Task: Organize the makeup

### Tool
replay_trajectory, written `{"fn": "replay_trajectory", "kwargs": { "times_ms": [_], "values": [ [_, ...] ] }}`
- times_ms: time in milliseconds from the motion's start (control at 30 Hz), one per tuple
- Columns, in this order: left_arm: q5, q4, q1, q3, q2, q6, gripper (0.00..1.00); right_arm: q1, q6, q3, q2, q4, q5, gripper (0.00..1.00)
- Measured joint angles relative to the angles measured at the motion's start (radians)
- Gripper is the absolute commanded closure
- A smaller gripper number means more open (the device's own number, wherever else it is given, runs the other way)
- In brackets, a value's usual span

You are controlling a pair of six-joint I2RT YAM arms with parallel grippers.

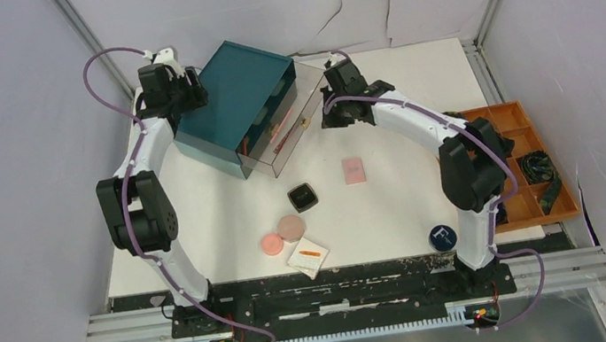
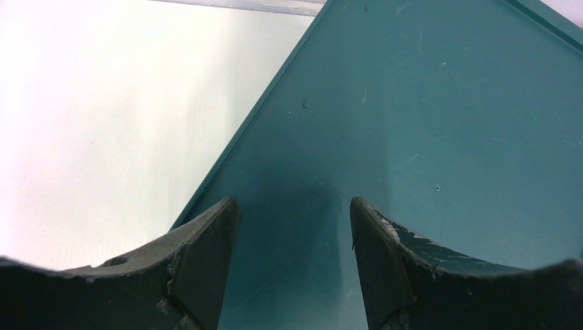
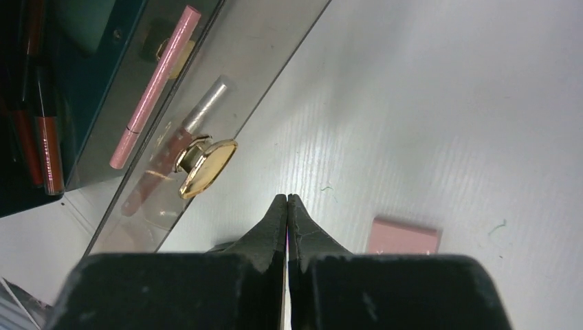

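On the table lie a black square compact [image 1: 303, 196], a pink square [image 1: 354, 170], a pink disc [image 1: 272, 244], a beige disc [image 1: 290, 227], a white pad [image 1: 309, 258] with a thin red stick [image 1: 311, 251] on it, and a dark-blue "F" tin [image 1: 442, 236]. My left gripper [image 1: 193, 90] is open and empty against the teal drawer box [image 2: 426, 130]. My right gripper [image 1: 336, 116] is shut and empty, well above the table beside the box's clear open drawer [image 3: 206, 82]. That drawer holds a pink stick [image 3: 157, 86]. The pink square also shows in the right wrist view [image 3: 403, 236].
The teal drawer box [image 1: 236, 98] stands at the back left of centre. Its clear drawer has a gold knob [image 3: 206, 159], and red sticks [image 3: 48, 152] lie in another compartment. An orange compartment tray [image 1: 525, 117] with dark bundles sits at the right edge. Walls enclose the table.
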Motion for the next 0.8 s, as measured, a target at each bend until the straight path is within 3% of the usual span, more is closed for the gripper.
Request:
{"fn": "replay_trajectory", "kwargs": {
  "times_ms": [800],
  "values": [
    [0.002,0.012,0.001,-0.006,0.001,0.0,0.31,0.009,0.228,0.434,0.418,0.166,-0.248,0.99]
  ]
}}
